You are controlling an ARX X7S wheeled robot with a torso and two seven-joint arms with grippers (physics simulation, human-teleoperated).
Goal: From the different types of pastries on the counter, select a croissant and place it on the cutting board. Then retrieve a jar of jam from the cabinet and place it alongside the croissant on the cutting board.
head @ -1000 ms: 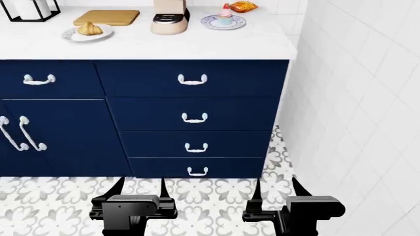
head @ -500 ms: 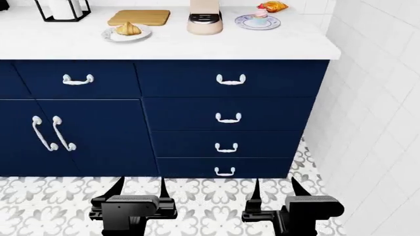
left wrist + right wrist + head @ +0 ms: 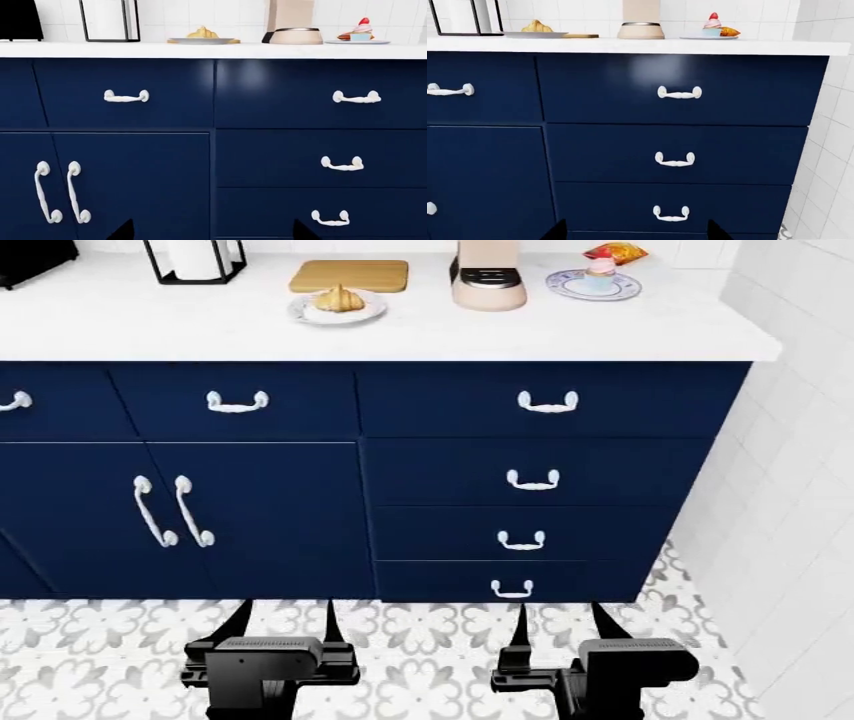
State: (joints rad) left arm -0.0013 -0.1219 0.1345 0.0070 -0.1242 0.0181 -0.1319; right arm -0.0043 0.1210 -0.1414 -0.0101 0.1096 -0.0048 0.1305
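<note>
Croissant [image 3: 338, 299] on its plate [image 3: 367, 312] has shifted rightward in view, cutting board [image 3: 351, 275] at its 12 o'clock; both end effectors [image 3: 284, 625] [image 3: 561, 625] open, empty.

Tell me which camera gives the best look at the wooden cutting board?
The head view: it looks down on the cutting board, showing its whole top behind the croissant plate. Both wrist views sit low, so only a thin edge shows.

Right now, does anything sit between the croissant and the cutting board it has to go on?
Nothing visible does. The croissant lies on a white plate, and the cutting board sits directly behind that plate on the counter.
</note>
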